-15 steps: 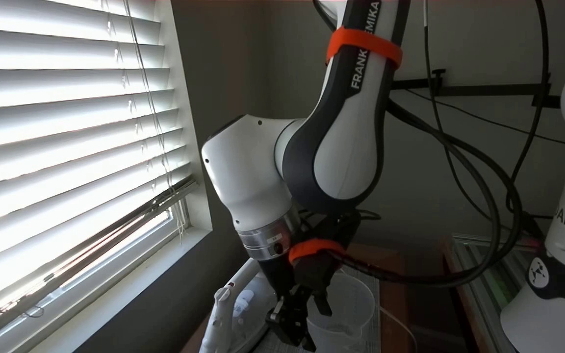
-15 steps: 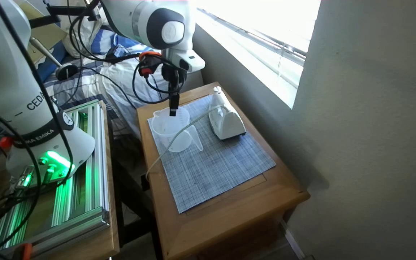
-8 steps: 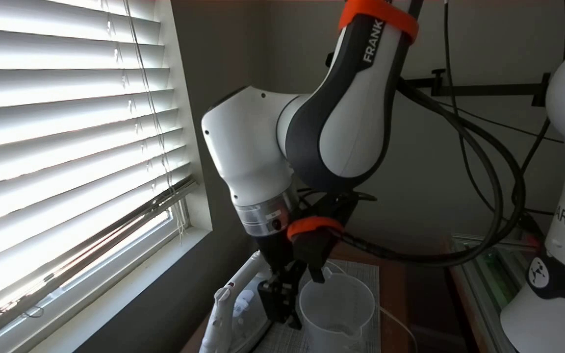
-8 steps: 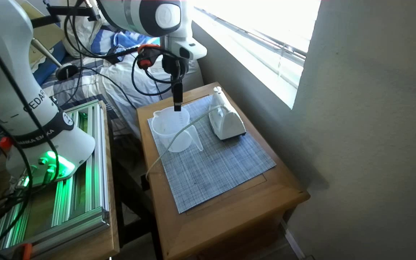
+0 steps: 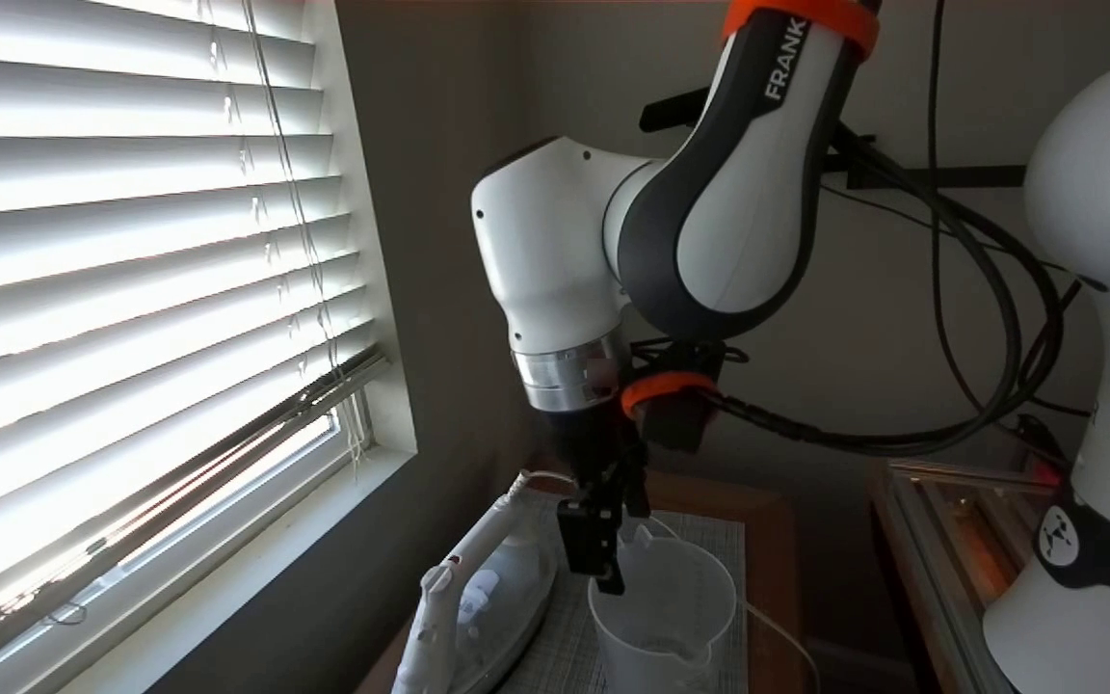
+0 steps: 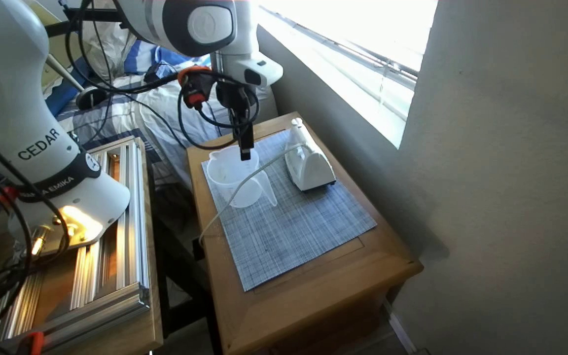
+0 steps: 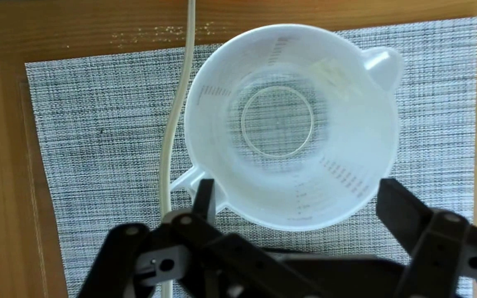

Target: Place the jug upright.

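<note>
The jug (image 7: 346, 124), translucent whitish with a round open rim, stands upright on the grey mat with its opening up. It shows in both exterior views too (image 5: 666, 622) (image 6: 227, 172). In the wrist view its spout (image 7: 383, 66) is at the upper right and its handle (image 7: 189, 178) at the lower left. My gripper (image 7: 296, 184) is open and empty above the near part of the jug, its fingers wide apart. In the wrist view one finger overlaps the handle and the other the rim's right edge. I cannot tell any contact. The gripper also shows in both exterior views (image 5: 621, 549) (image 6: 245, 155).
A white iron (image 6: 309, 160) stands on the mat (image 6: 294, 236) beside the jug. Its pale cord (image 7: 176, 111) runs across the mat past the jug's handle. The wooden table (image 6: 333, 291) lies under the mat, with a wall and window alongside.
In an exterior view my gripper has risen, turned to point more steeply down and ended nearer above the jug. The jug has not moved. The light at the arm's base changed from green to yellowish white.
</note>
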Controlling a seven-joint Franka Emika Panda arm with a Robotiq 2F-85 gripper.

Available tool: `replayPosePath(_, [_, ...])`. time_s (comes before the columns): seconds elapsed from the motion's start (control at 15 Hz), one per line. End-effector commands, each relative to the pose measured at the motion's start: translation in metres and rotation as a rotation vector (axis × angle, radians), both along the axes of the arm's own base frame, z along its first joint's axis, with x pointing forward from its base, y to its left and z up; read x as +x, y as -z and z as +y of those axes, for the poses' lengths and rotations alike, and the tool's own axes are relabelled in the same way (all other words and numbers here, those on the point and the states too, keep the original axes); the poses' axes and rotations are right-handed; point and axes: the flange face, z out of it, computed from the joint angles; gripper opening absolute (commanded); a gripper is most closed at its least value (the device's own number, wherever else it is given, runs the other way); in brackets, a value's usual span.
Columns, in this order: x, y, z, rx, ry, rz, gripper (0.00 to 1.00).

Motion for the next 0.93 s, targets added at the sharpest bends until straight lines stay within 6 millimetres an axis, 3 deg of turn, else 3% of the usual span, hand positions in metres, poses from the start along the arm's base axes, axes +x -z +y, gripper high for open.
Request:
replayPosePath(0.0, [-0.012, -0.001, -0.01, 0.055, -0.06, -0.026, 1.0])
replayPosePath(0.6, [0.002, -0.032, -0.015, 0.053, -0.145, -0.102, 1.0])
replayPosePath(0.87, [0.003, -0.03, -0.013, 0.041, -0.122, -0.1, 1.0])
